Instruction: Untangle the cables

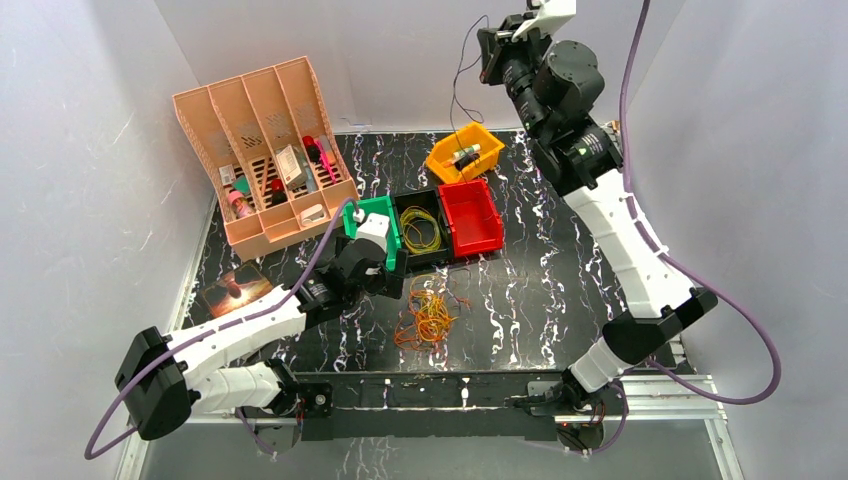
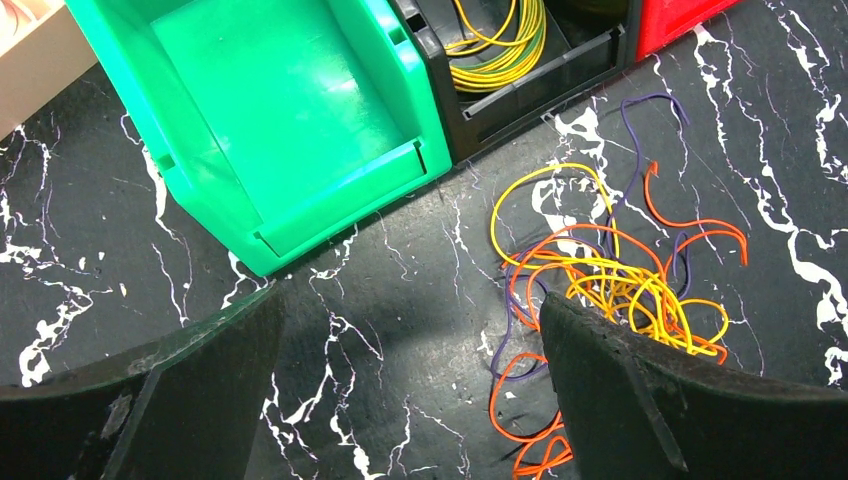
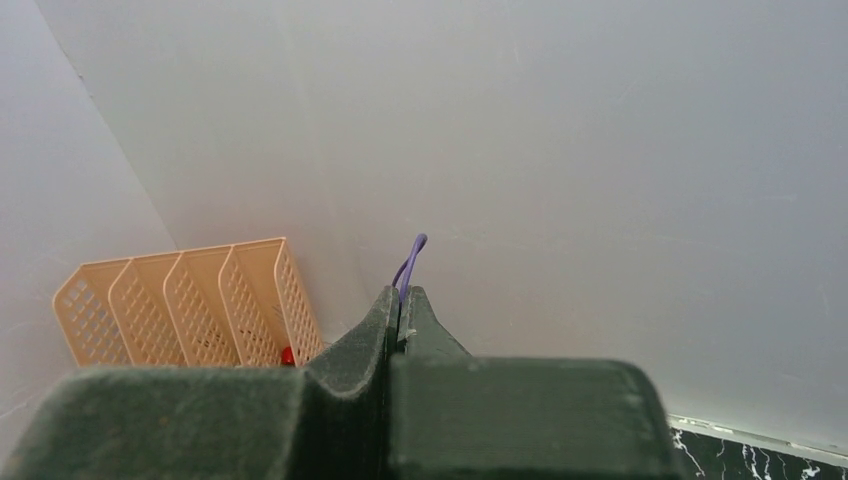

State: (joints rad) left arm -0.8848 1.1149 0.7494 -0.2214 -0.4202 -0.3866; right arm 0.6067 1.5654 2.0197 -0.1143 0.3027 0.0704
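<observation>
Left gripper [image 2: 405,340], jaws spread, hovers beside the tangled cables [image 2: 610,290] on the table [image 2: 400,250]; these are mostly unsorted. Beyond, yellow cables [image 2: 500,50] lie coiled in the black bin [image 2: 535,88]. Farthest, the right gripper [image 3: 398,302], pressed together, pinches one purple cable [image 3: 411,258] aloft.

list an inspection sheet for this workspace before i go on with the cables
surface: black marbled table, nothing spilled seen
job's things: orange, yellow and purple tangle loose on the table in front of the black bin; yellow coil inside that bin; thin purple wire held by the right gripper
clutter: green bin and red bin look empty; yellow bin and peach organiser hold small items
grippers: left gripper open, empty, above the table beside the tangle; right gripper shut on the wire, high up
cables: purple hoses along both arms, clear of the tangle
surroundings: white walls; dark picture card on the table by the left arm
</observation>
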